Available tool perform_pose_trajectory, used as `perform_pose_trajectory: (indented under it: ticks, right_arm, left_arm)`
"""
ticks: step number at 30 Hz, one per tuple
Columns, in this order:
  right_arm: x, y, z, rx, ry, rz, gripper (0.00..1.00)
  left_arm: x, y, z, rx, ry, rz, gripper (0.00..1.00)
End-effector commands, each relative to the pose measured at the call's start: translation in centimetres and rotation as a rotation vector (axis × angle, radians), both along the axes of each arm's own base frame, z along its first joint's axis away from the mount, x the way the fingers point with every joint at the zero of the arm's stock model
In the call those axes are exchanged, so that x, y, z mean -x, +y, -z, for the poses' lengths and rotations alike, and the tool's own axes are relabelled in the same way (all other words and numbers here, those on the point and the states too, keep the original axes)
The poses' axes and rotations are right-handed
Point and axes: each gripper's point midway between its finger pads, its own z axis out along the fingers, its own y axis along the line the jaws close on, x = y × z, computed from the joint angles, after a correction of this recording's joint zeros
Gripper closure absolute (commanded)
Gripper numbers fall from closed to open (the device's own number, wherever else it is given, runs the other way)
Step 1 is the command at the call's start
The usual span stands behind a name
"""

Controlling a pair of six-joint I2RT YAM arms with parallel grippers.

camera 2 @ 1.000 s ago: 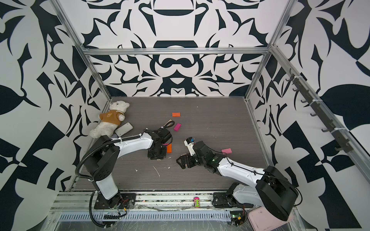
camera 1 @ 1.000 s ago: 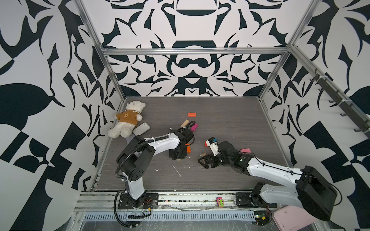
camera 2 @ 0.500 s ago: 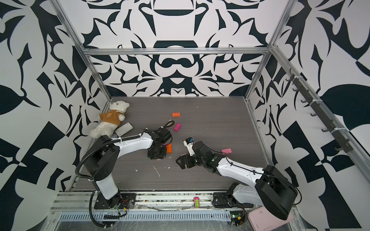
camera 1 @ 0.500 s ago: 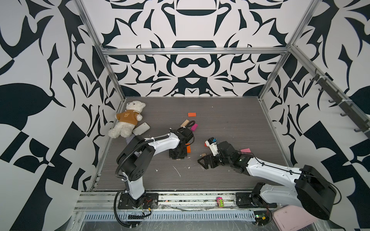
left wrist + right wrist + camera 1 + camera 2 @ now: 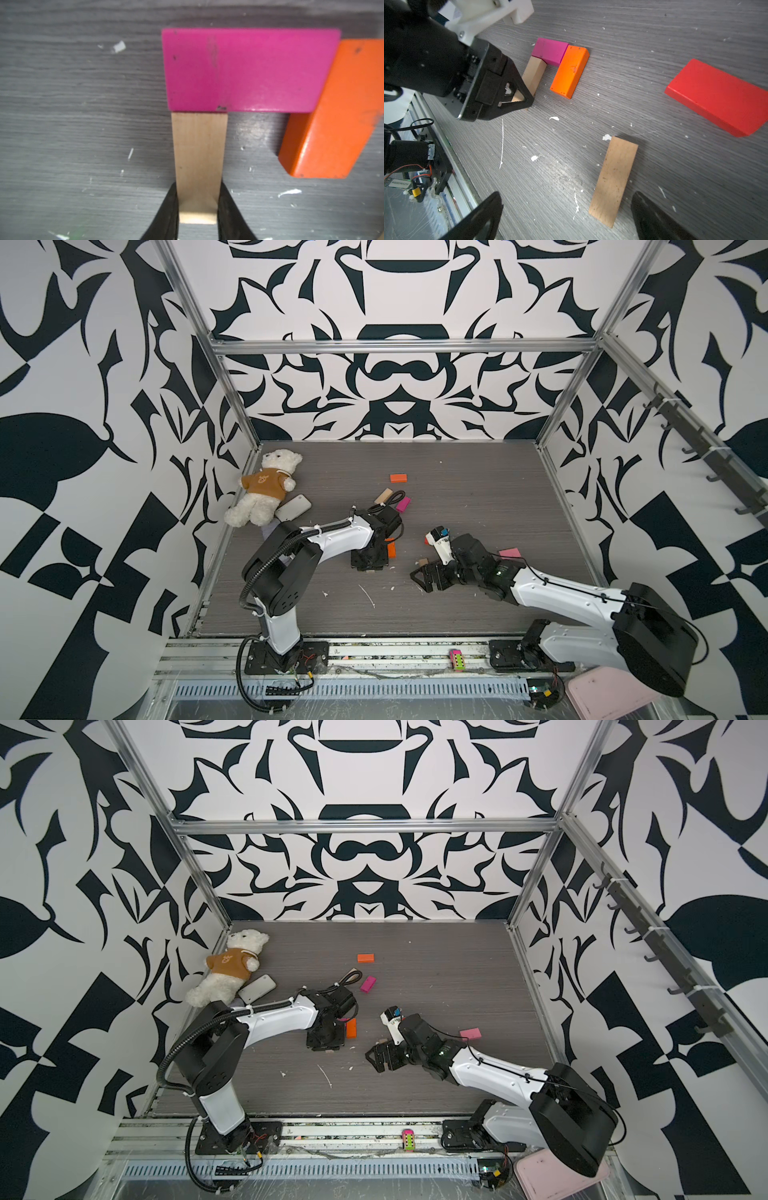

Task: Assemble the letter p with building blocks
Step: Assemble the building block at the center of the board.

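The tan block (image 5: 198,158) lies flat on the counter (image 5: 654,31), one end butted against the magenta block (image 5: 245,70), which meets the orange block (image 5: 332,116) at its other end. This is likely the start of the p. The left hand (image 5: 197,209) pinches the tan block's free end, probably to square it. The right hand (image 5: 566,199) hangs wide open over a spare tan block (image 5: 612,180), seemingly ready to fetch it.

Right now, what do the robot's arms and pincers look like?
The left arm and right arm are smooth white tubes with chunky black joints. A ribbed black hose loops along the left one; a thin black cable runs along the right. The left pincer and right pincer are black, with pointy triangle-shaped fingers.
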Motion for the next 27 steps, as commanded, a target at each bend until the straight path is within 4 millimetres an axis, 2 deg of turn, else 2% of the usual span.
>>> perform_pose_trajectory:
  ticks: [1, 17, 27]
  right_arm:
    - [-0.82, 0.86, -1.56, -0.016, -0.047, -0.010, 0.01]
    - [-0.80, 0.95, -1.53, -0.006, -0.052, -0.015, 0.01]
    - [-0.74, 0.93, -1.52, -0.002, -0.054, -0.016, 0.01]
  left_arm:
    - [-0.17, 1.18, 2.10, -0.063, 0.017, -0.028, 0.69]
    - [-0.14, 1.28, 2.18, -0.067, 0.019, -0.030, 0.65]
    - [-0.09, 1.11, 2.11, -0.052, 0.015, -0.032, 0.56]
